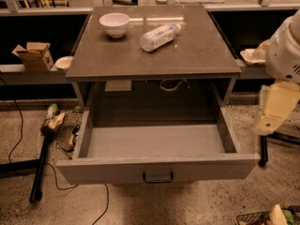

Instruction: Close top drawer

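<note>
The top drawer (154,142) is pulled far out of the gray cabinet. Its plain gray interior is bare. Its flat gray front (93,170) faces me at the bottom, with a small dark wire handle (158,177) at its centre. My arm's white link and cream gripper (277,104) hang at the right edge, beside the drawer's right front corner and apart from it. My gripper is in view, open.
On the cabinet top (117,55) stand a white bowl (114,23) and a lying plastic bottle (158,36). A wire basket with clutter (65,130) and cables lie on the floor to the left. A cardboard box (33,55) sits on a left shelf.
</note>
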Controlling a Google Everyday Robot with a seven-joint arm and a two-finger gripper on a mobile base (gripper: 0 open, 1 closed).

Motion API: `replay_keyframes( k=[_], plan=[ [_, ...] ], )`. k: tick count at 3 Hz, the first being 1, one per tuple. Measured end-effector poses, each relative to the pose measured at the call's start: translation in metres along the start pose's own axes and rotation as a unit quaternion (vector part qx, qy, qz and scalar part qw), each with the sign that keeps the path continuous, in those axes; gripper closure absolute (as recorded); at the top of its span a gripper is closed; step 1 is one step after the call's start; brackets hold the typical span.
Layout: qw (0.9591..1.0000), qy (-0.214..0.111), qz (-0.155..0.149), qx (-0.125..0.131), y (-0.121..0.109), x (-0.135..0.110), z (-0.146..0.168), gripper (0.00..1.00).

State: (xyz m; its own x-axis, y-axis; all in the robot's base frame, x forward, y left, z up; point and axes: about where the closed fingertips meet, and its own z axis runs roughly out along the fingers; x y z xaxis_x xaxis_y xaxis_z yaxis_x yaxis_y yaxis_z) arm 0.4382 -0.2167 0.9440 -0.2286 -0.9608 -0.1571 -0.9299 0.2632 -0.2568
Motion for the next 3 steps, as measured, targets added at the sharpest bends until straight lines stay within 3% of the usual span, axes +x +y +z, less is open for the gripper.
replay_keyframes(
  k=[2, 3],
  plan=[
    [0.9985, 0.001, -0.021, -0.050, 0.038, 0.016, 0.108, 0.00],
    [0.9967, -0.029, -0.028, -0.071, 0.058, 0.026, 0.147, 0.00]
  ],
)
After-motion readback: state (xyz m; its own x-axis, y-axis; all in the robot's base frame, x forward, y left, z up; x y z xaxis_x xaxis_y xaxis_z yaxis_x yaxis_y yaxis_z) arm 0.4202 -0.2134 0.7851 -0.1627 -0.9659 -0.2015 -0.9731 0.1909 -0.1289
